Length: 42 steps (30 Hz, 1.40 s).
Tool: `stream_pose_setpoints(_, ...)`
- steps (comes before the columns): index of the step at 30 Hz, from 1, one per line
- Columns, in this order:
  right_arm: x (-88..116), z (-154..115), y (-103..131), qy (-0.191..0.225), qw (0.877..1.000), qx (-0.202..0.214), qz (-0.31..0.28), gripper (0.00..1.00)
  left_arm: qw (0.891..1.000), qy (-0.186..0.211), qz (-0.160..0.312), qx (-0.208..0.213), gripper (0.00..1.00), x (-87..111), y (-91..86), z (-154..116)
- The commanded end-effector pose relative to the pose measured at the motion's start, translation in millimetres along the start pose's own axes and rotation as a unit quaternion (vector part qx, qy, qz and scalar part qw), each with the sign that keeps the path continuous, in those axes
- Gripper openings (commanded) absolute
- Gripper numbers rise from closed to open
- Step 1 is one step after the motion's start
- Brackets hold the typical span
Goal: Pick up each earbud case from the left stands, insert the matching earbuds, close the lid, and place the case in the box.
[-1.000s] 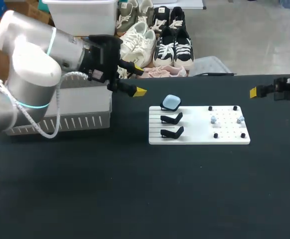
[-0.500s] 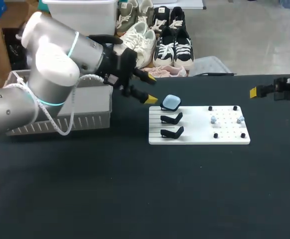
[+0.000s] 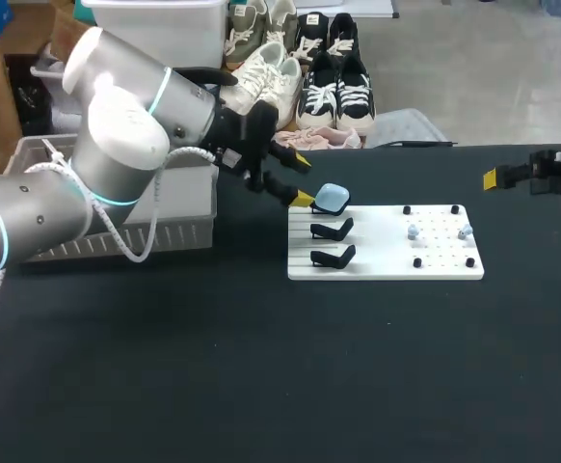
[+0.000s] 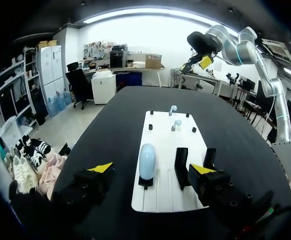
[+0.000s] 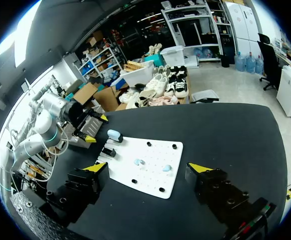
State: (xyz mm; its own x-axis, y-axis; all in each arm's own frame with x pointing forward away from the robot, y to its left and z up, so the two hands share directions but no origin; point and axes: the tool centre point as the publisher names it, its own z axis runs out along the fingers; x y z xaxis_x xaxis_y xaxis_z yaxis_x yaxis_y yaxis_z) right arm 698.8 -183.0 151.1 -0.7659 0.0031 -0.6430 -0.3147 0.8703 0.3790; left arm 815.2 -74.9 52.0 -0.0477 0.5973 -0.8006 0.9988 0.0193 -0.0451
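Note:
A light blue earbud case (image 3: 332, 199) sits shut on the rearmost of three black stands at the left end of a white board (image 3: 387, 253). The two nearer stands (image 3: 332, 231) are bare. Two small pale blue earbuds (image 3: 414, 231) rest among black pegs on the board's right half. My left gripper (image 3: 303, 180) hovers open just left of the case. In the left wrist view the case (image 4: 146, 161) stands ahead of that gripper (image 4: 151, 168), between its spread fingers and untouched. My right gripper (image 3: 497, 177) is open and empty at the table's far right edge, well away from the board (image 5: 150, 172).
A grey slotted box (image 3: 179, 231) stands on the table's left, behind my left arm. Black pegs (image 3: 417, 262) stick up from the board's right half. Dark tabletop stretches in front of the board.
My left arm has swung right from beside the grey box until its open fingers reach the blue case. The right arm has stayed still.

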Motion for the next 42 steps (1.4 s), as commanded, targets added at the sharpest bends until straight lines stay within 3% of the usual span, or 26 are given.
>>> stream_pose_setpoints(1, -0.1, 0.1, -1.6, 0.0, 1.0, -0.003, -0.001, 1.0, 1.0, 0.009, 0.0, -0.012, 1.0, -1.8, 0.0, 9.7)
stream_pose_setpoints(42, -0.1, 0.1, -1.6, 0.0, 1.0, -0.003, -0.001, 1.0, 1.0, 0.011, -0.023, 0.005, 1.0, 14.3, 10.0, 48.2)
